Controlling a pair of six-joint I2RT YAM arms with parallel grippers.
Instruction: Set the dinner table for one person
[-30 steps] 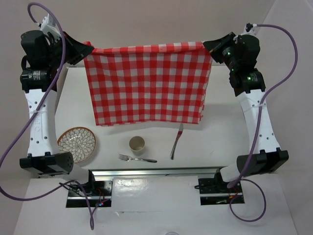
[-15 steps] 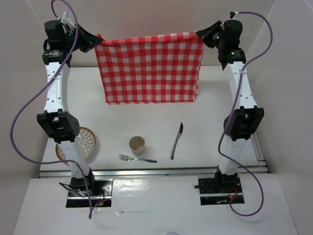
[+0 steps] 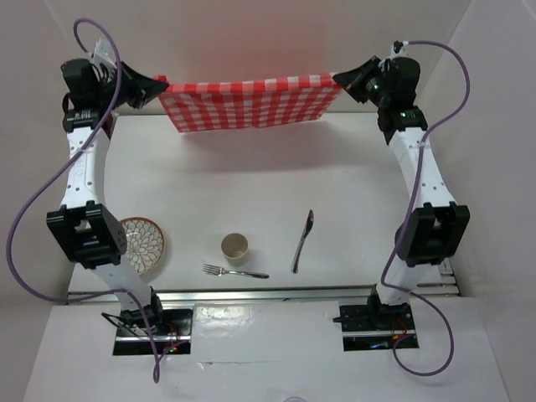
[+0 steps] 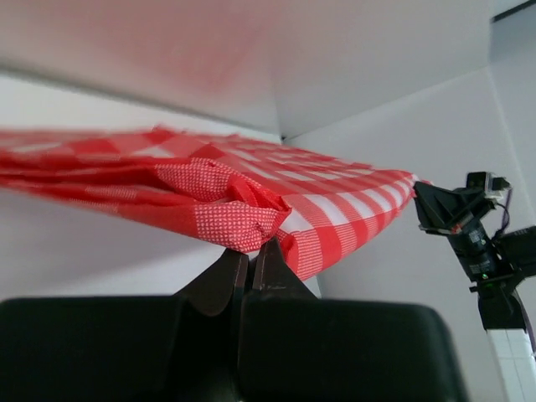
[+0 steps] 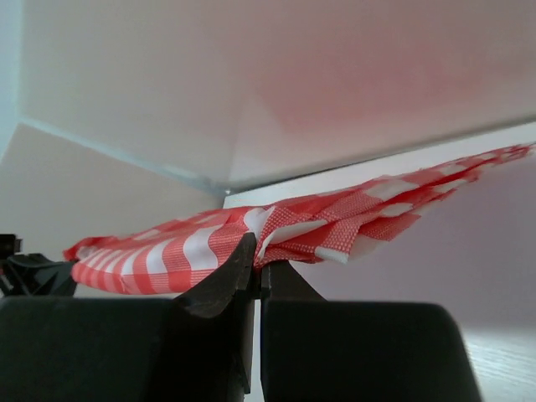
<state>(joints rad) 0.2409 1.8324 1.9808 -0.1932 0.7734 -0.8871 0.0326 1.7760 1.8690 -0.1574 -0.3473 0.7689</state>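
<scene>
Cloth (image 3: 251,102), red-and-white check, hangs as an open sheet between the two arms, far behind the cup (image 3: 235,247) and raised over the far edge of the counter (image 3: 251,180). Left jaws are pinched tight on its left corner, with fabric puckered right at the tips in the left wrist view. Right jaws are clamped on the right corner the same way. The cloth hangs clear of the counter.

Counter is plain matte white and carries everything else.
- Cup: tan, upright, mouth up, front middle of the counter.
- Fork (image 3: 234,272): just in front of the cup, lying flat, tines left, handle running right. Narrow gap, not touching.
- Knife (image 3: 302,241): right of the cup, slanted, blade end farther back than the handle end. Apart from the cup; its near end sits close to the fork handle tip.
- Plate (image 3: 144,244): left of the cup, well apart, brown-and-white petal pattern. Left arm (image 3: 84,236) elbow block covers its left edge in the top view.
- Metal rail (image 3: 268,292): in front of the cup, beyond the fork, along the counter's near edge.
- Purple cables (image 3: 25,226): loop off both arms, far out to either side of the cup, outside the tableware.
- Right arm (image 3: 419,167): green lamps lit near its wrist, back right of the cup.
</scene>
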